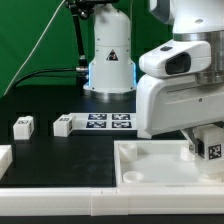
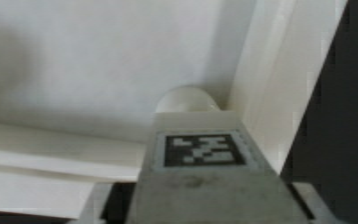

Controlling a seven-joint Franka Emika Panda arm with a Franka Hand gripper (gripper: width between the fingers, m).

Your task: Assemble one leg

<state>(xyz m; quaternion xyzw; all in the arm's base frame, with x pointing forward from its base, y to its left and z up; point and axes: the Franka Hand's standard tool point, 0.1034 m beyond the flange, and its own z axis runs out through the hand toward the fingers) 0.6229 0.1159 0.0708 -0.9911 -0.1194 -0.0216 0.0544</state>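
My gripper (image 1: 204, 140) is shut on a leg (image 1: 212, 150), a small white block with a black-and-white tag, and holds it over the far right corner of the large white tray-like piece (image 1: 150, 168) on the exterior view's right. In the wrist view the held leg (image 2: 202, 155) fills the space between the dark fingers (image 2: 137, 198) of the gripper (image 2: 202, 205). Just beyond its end is a round corner socket (image 2: 194, 99) of the tray-like piece (image 2: 69, 80). I cannot tell whether the leg touches the socket.
Two more legs (image 1: 23, 126) (image 1: 63, 125) lie on the black table on the exterior view's left. The marker board (image 1: 110, 122) lies behind the tray-like piece, in front of the robot base (image 1: 108, 60). A white part (image 1: 3, 158) shows at the far left edge. A low white rail (image 1: 60, 197) runs along the front.
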